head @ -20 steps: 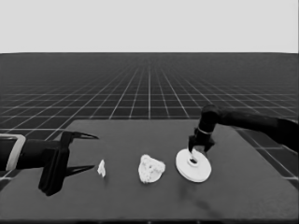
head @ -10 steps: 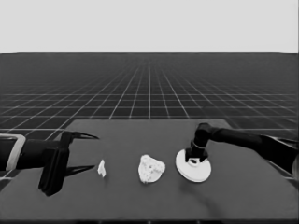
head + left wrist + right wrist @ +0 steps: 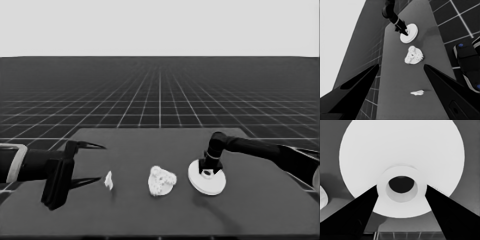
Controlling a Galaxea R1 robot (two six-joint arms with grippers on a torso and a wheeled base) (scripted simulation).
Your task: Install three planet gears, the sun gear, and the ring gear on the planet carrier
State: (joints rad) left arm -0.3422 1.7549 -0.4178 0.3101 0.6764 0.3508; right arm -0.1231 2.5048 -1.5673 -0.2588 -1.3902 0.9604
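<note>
Right wrist view: the right hand [image 3: 401,192] straddles the larger round part's [image 3: 402,152] raised hub, fingers touching.

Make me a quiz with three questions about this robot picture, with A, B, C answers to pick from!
1. Where is the right end effector?
A. Over the thin white piece
B. At the middle of the larger round part
C. Parked in the lower right corner

2. How many separate white shapes does the head view show?
A. One
B. Six
C. Three

3. How is the left end effector?
A. Open, holding nothing
B. Shut on a gear
C. Shut on the larger round part

Answers:
1 B: the right end effector is down on the larger round part.
2 C: thin white piece, toothed white clump, larger round part.
3 A: the left end effector waits at the left with its fingers wide apart.
</note>
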